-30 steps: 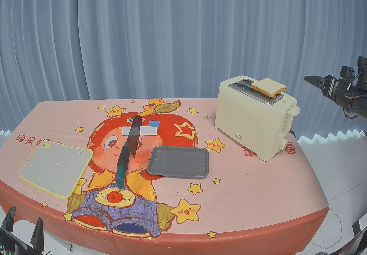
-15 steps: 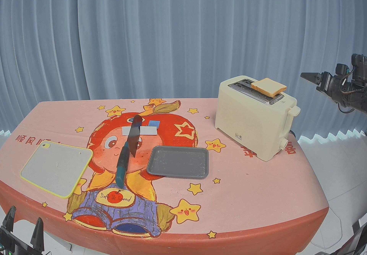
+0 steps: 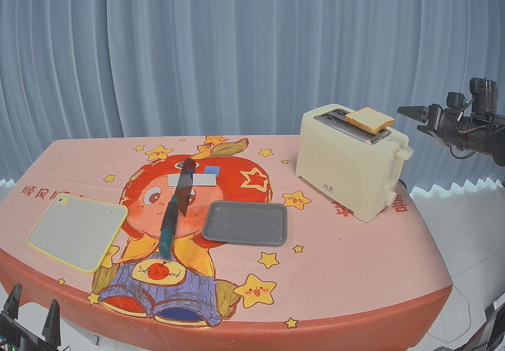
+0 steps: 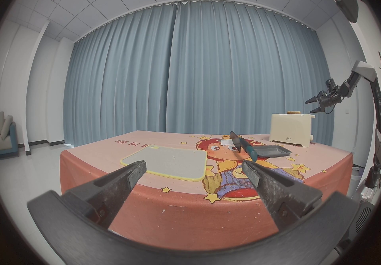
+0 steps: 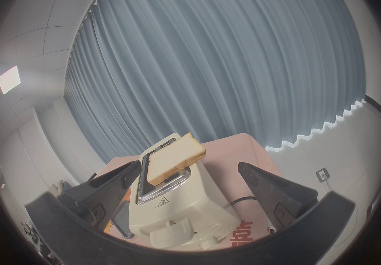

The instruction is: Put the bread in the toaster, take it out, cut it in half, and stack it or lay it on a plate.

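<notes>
A slice of bread (image 3: 369,119) lies flat across the slots on top of the cream toaster (image 3: 347,168) at the table's right side. My right gripper (image 3: 411,118) hangs open in the air just right of the bread, at about its height and apart from it. In the right wrist view the bread (image 5: 174,158) rests tilted over the toaster (image 5: 178,206) slot, ahead of the open right gripper (image 5: 189,165). My left gripper (image 3: 34,296) is open and empty, low off the table's front-left edge. The left gripper (image 4: 193,164) faces the table from there.
A grey tray (image 3: 245,222) sits mid-table. To its left lies a teal-handled knife (image 3: 175,207), and a yellow-rimmed cutting board (image 3: 78,231) lies at the front left. The toaster's levers and knob face the right edge. The front right of the table (image 3: 342,273) is bare cloth.
My right gripper has moved left towards the bread and toaster top. The left arm and everything on the table have stayed still.
</notes>
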Robot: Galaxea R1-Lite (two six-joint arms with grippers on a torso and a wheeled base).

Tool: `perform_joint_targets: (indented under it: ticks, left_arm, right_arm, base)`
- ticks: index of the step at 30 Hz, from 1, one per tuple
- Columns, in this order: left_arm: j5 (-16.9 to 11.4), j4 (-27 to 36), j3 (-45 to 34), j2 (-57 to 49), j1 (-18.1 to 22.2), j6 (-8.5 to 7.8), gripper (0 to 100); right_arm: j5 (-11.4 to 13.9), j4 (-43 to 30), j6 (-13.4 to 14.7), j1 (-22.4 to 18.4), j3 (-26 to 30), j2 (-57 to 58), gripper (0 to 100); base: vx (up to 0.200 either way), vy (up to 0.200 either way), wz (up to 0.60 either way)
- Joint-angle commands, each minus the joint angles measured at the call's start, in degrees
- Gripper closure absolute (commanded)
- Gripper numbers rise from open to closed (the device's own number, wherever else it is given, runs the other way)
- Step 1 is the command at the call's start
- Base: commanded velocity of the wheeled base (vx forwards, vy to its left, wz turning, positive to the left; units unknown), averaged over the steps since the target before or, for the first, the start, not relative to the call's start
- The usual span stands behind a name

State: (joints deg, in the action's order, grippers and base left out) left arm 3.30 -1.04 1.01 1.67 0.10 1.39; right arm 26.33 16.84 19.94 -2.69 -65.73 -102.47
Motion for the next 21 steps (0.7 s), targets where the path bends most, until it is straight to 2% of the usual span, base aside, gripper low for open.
perform_joint_targets:
  ticks: [1, 13, 18, 21]
  left_arm:
    - [0.0, 0.0, -1.0, 0.0, 0.1, 0.02, 0]
    - [0.0, 0.0, -1.0, 0.0, 0.0, 0.02, 0]
    - [0.0, 0.0, -1.0, 0.0, 0.0, 0.02, 0]
    - [0.0, 0.0, -1.0, 0.0, 0.1, 0.02, 0]
  right_arm:
    - [0.0, 0.0, 0.0, 0.7, -1.2, -2.6, 0]
    - [0.2, 0.0, 0.2, 2.0, -6.6, -7.7, 0]
    - [0.2, 0.0, 4.1, 3.5, -9.1, -9.9, 0]
    - [0.3, 0.0, 5.4, 3.8, -10.0, -10.9, 0]
  base:
    - [0.000, 0.000, 0.00]
    - [0.000, 0.000, 0.00]
    - [0.000, 0.000, 0.00]
    - [0.000, 0.000, 0.00]
